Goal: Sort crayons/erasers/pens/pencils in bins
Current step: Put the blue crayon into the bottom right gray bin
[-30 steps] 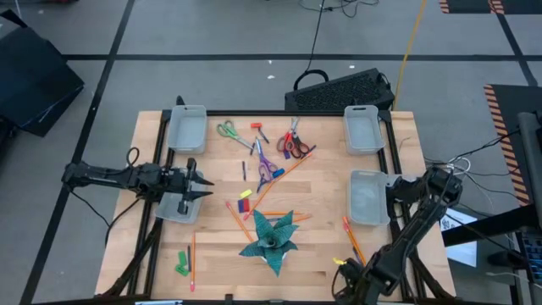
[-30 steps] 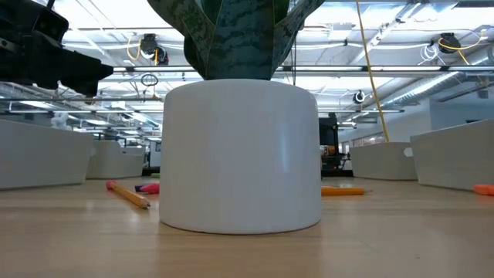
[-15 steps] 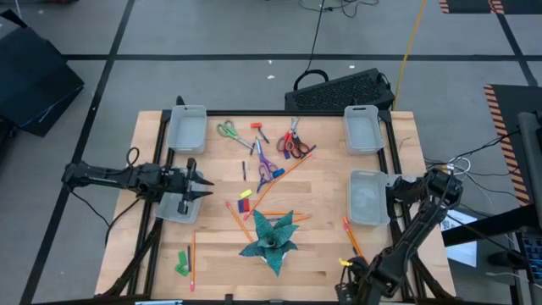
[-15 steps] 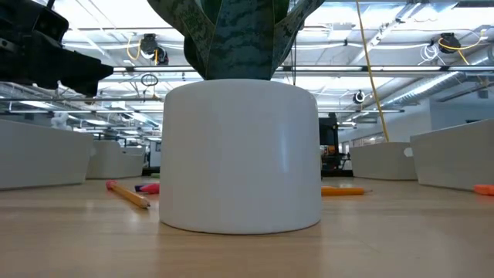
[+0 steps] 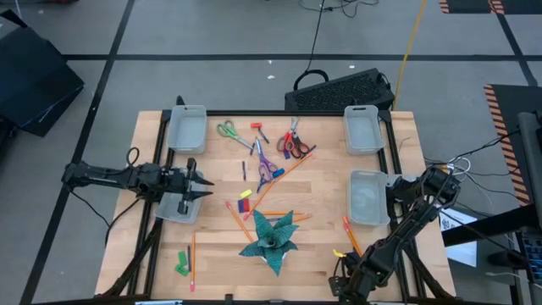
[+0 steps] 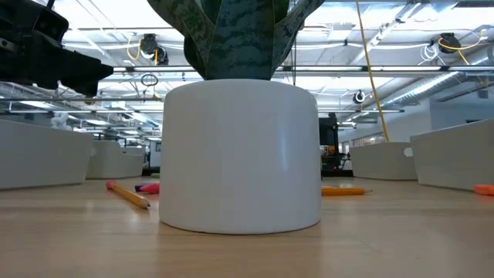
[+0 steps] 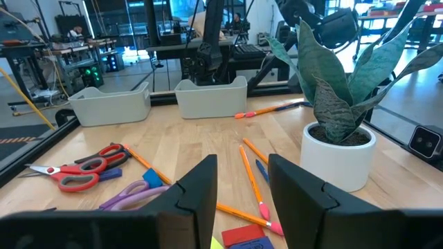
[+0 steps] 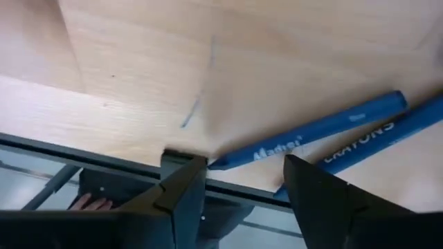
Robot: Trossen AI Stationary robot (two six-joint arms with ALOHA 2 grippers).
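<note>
1. The right gripper (image 8: 235, 187) is at the table's near edge, fingers spread and empty. Just past the fingertips lie two blue crayons (image 8: 311, 138), side by side, long axes running crosswise to the fingers. Only the right wrist view shows them.
2. The left gripper (image 5: 199, 186) is over the near-left bin (image 5: 174, 210), fingers apart and empty.
3. An orange pencil (image 7: 252, 183) lies ahead of the left fingers, pointing away from them.

The left arm reaches in level from the table's left side, its left gripper (image 5: 203, 187) held with fingers parted. The right arm folds down at the near right edge — right gripper (image 8: 239, 181) low, fingers apart.
</note>
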